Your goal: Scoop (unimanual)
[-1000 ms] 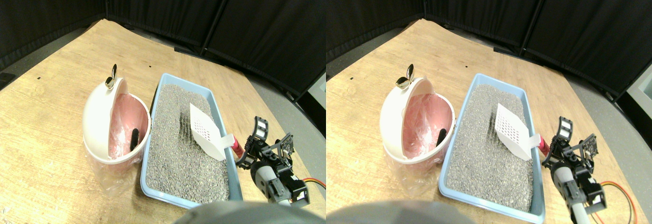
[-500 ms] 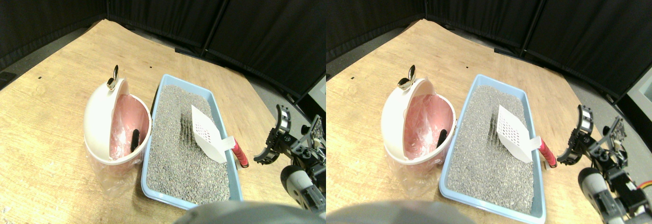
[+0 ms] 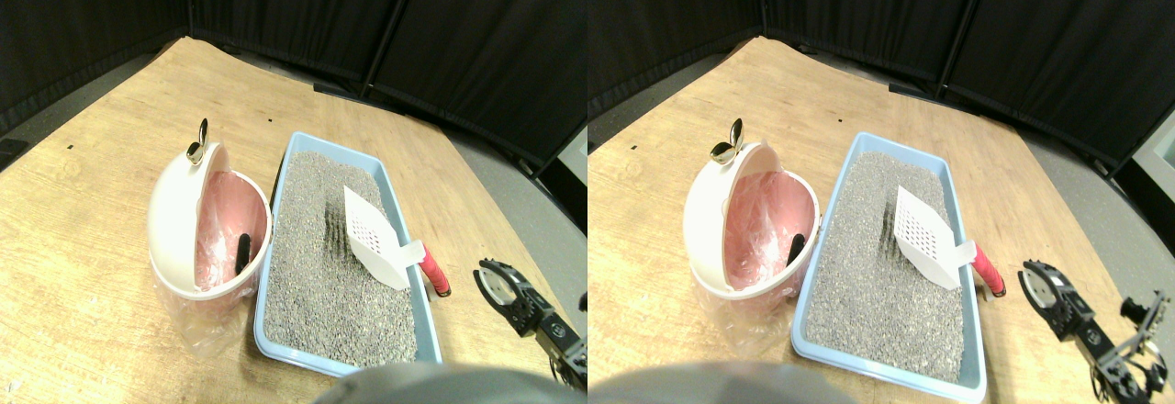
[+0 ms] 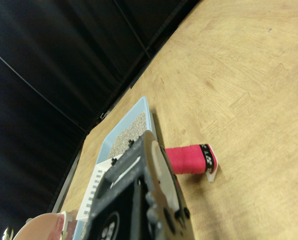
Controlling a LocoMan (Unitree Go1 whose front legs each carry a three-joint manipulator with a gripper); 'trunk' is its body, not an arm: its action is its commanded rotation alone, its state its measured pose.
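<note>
While its jaws stood closed and held nothing, the right gripper (image 3: 537, 317) hung low over the wooden table (image 3: 110, 193), apart from the white slotted plastic scoop (image 3: 374, 239). To the gripper's left, that scoop lay on grey litter in the pale blue tray (image 3: 275, 239), its red wrapped handle (image 3: 434, 271) over the near rim.

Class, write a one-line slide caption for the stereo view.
Scoop lies in the litter tray beside the bin; the pincer hovers apart over the table.
</note>
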